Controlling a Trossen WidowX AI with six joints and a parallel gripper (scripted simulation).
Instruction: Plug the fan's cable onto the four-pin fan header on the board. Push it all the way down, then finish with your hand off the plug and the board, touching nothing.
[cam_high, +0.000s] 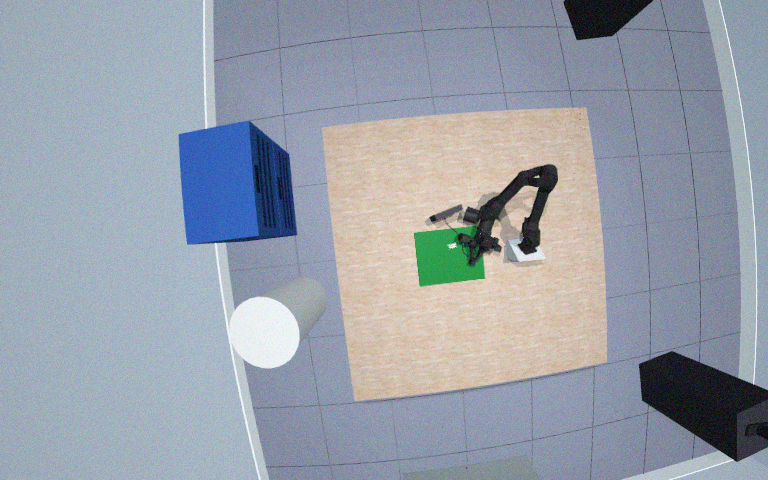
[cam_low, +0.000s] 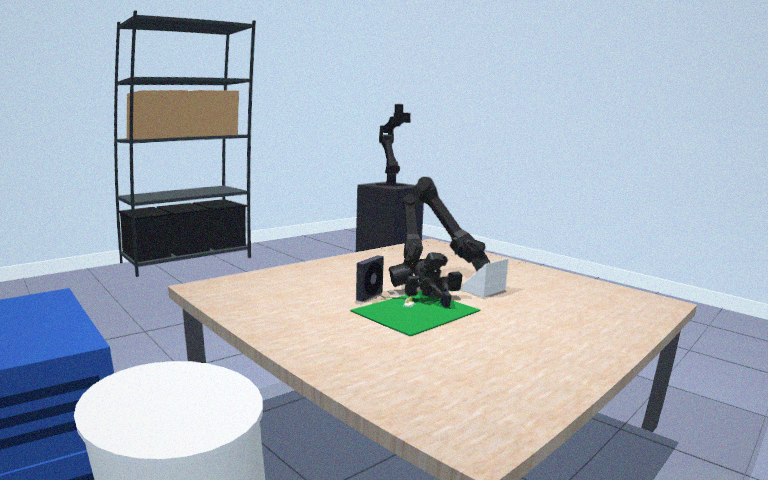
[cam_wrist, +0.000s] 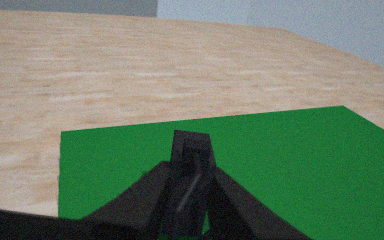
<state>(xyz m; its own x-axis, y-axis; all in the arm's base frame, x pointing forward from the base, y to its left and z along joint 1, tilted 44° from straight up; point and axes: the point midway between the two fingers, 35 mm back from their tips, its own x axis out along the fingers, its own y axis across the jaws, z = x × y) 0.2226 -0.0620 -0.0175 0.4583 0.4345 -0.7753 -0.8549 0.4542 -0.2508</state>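
Note:
The green board (cam_high: 433, 270) (cam_low: 410, 325) (cam_wrist: 300, 165) lies flat on the table. A small white header (cam_high: 451, 245) (cam_low: 408, 303) stands on it, near its fan side. The black fan (cam_high: 446, 213) (cam_low: 369, 278) stands upright beside the board, with a thin dark cable running toward the gripper. My gripper (cam_high: 471, 262) (cam_low: 446, 304) (cam_wrist: 189, 172) is shut on the dark plug (cam_wrist: 192, 142), which sticks out past the fingertips in the wrist view. The fingertips are low over the board, to the right of the header in the top and exterior views. Whether the plug touches the board cannot be told.
A white wedge-shaped block (cam_high: 518, 255) (cam_low: 494, 281) stands at the arm's base, right of the board. The wooden table (cam_high: 396, 339) (cam_low: 362, 367) carries everything. A blue cabinet (cam_high: 218, 186) (cam_low: 45, 328) and a white cylinder (cam_high: 265, 333) (cam_low: 169, 410) stand off the table.

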